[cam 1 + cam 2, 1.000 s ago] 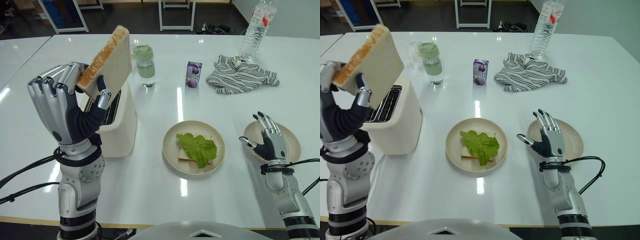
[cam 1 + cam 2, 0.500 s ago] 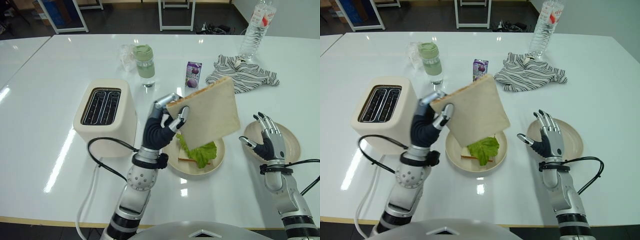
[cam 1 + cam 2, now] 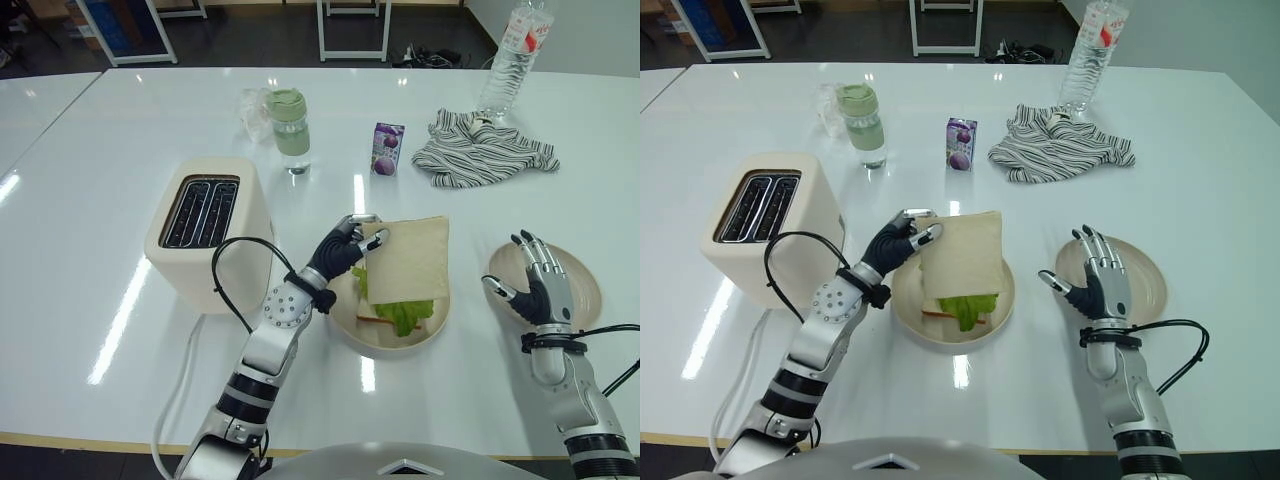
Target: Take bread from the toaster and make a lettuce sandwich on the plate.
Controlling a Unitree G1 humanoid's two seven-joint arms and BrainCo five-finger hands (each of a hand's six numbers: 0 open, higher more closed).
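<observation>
White table [image 3: 120,130]. Toaster [image 3: 205,235] on my left, cord looping toward the front edge. Striped cloth [image 3: 483,150] far right. Plate [image 3: 345,328] at centre, just right of the toaster. Second plate [image 3: 585,280] to its right. Top bread slice [image 3: 410,262] is tilted over the centre plate and covers most of the lettuce [image 3: 405,315]; can't tell if they touch. My left hand [image 3: 340,255] pinches that slice at its upper-left corner. My right hand [image 3: 540,290] is upright at the second plate's left rim, fingers spread, holding nothing. Bottom slice [image 3: 930,313] is under the lettuce. Water bottle [image 3: 510,60], green cup [image 3: 290,125] and juice box [image 3: 387,150] stand along the far side.
</observation>
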